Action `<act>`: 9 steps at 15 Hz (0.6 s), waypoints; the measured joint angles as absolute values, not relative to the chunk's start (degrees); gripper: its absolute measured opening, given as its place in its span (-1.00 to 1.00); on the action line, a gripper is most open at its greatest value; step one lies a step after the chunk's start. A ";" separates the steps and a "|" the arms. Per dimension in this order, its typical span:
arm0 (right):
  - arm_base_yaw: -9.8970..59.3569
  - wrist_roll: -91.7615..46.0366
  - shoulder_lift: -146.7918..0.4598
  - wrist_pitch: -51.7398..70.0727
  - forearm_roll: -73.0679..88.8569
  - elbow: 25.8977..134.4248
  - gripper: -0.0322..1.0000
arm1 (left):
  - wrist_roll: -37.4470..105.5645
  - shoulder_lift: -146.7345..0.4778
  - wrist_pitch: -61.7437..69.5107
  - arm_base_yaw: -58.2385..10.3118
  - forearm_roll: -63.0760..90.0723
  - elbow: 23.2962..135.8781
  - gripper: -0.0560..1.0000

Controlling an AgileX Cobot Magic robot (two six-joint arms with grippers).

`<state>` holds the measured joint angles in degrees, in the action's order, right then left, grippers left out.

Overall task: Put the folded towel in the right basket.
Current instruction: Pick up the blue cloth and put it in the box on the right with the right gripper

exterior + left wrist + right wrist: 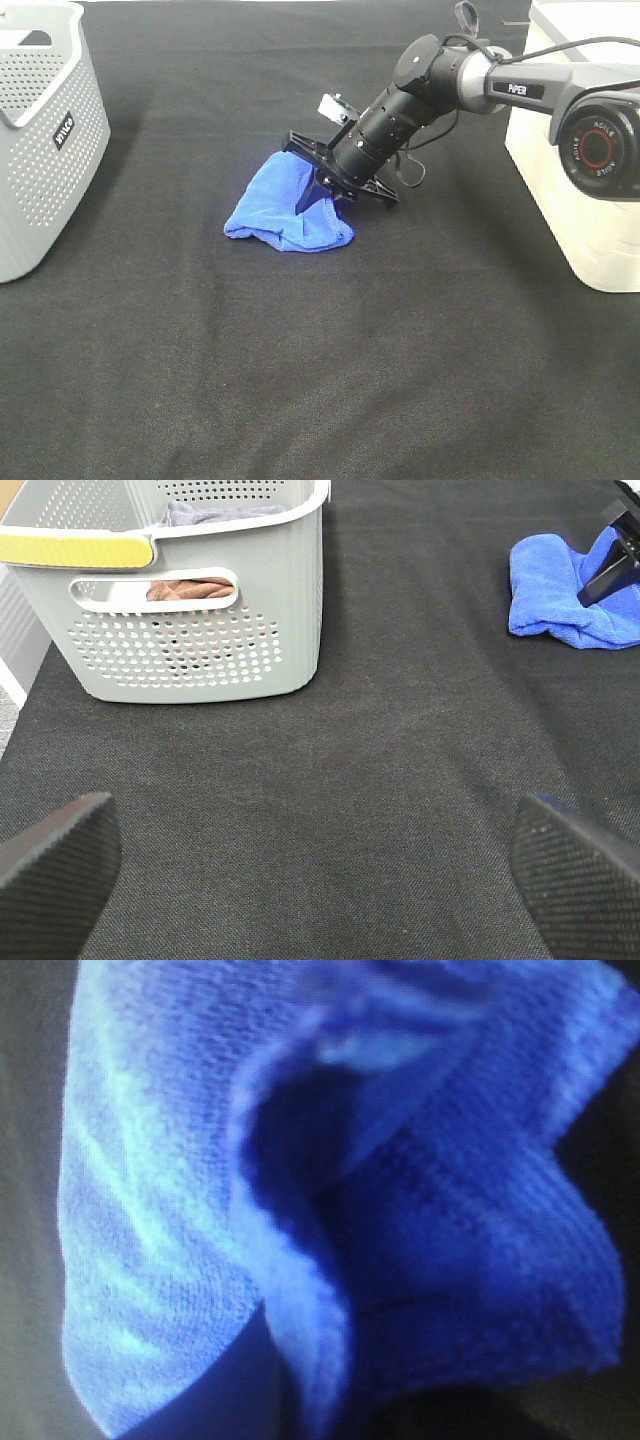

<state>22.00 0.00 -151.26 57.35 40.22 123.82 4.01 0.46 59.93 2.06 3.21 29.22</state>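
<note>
Fingers of the right gripper [322, 195] are closed on a raised fold of the blue towel [285, 215], which otherwise lies mid-way across the table [300, 380], well apart from the white right basket [570, 200] and grey left basket [50, 140]. The right wrist view shows only blurred towel [300, 1210]. Only the left wrist view shows the left gripper [315, 870], wide open and empty, and cloths [190, 588] inside the left basket [200, 650].

Robot lab, black tabletop [300, 380], grey basket [60, 190]
</note>
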 joint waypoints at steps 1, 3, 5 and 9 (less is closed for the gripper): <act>22.12 -0.69 -151.03 58.10 39.36 124.27 -0.62 | 4.01 0.46 59.93 2.06 3.21 29.22 0.98; 21.72 -1.32 -150.11 66.98 34.43 129.20 -0.62 | 4.01 0.46 59.93 2.06 3.21 29.22 0.98; 20.86 -1.32 -148.51 69.16 31.63 135.96 -0.62 | 4.01 0.46 59.93 2.06 3.15 29.22 0.98; 17.53 0.40 -139.06 69.50 27.33 146.28 -0.62 | 4.01 0.46 59.93 2.06 2.86 29.22 0.98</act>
